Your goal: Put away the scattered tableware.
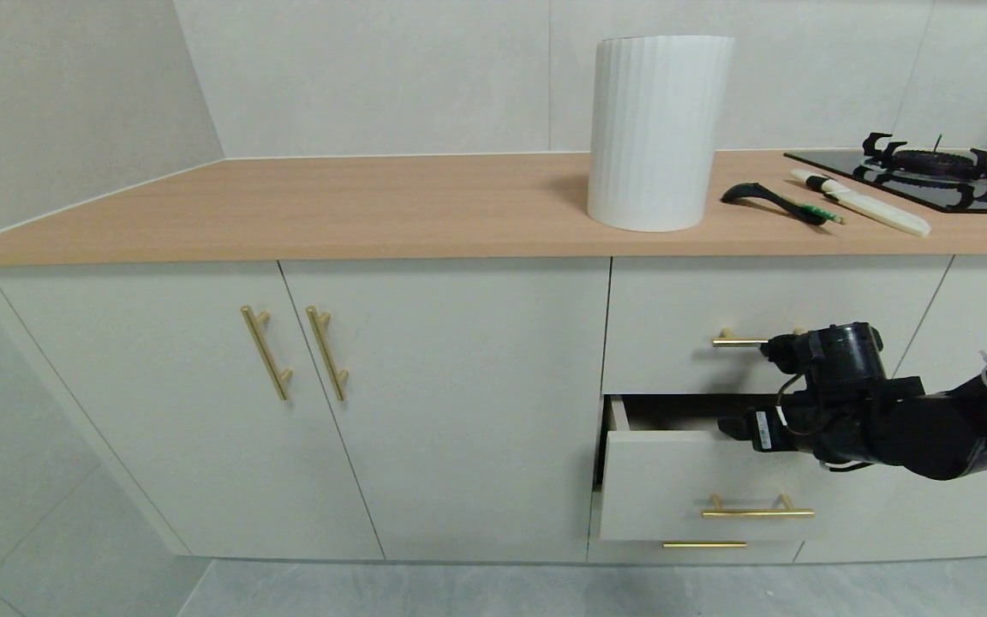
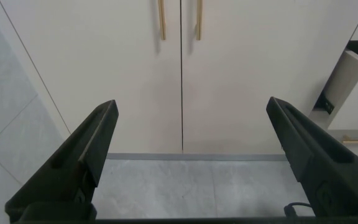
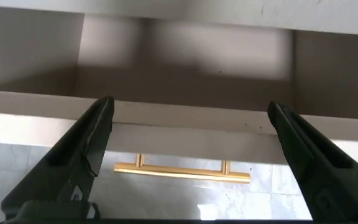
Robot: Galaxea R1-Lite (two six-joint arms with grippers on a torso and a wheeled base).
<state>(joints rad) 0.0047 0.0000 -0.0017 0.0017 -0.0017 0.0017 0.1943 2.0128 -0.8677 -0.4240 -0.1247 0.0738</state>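
Right end effector (image 3: 189,109), jaws spread, sits at the part-open drawer's (image 1: 673,480) front edge, probably to pull it wider for storage. Ladle (image 1: 759,197) and pale utensil (image 1: 870,207) lie on the tabletop (image 1: 373,206), far right. Left end effector (image 2: 191,109) gapes, idle.

Soft, even, bright light throughout. Just beyond the right gripper (image 1: 740,426), the open drawer (image 1: 673,480) is dark inside, and below the gripper its brass handle (image 1: 757,512) glints. Above on the counter (image 1: 373,206), the white vase (image 1: 658,128) throws a faint leftward shadow.
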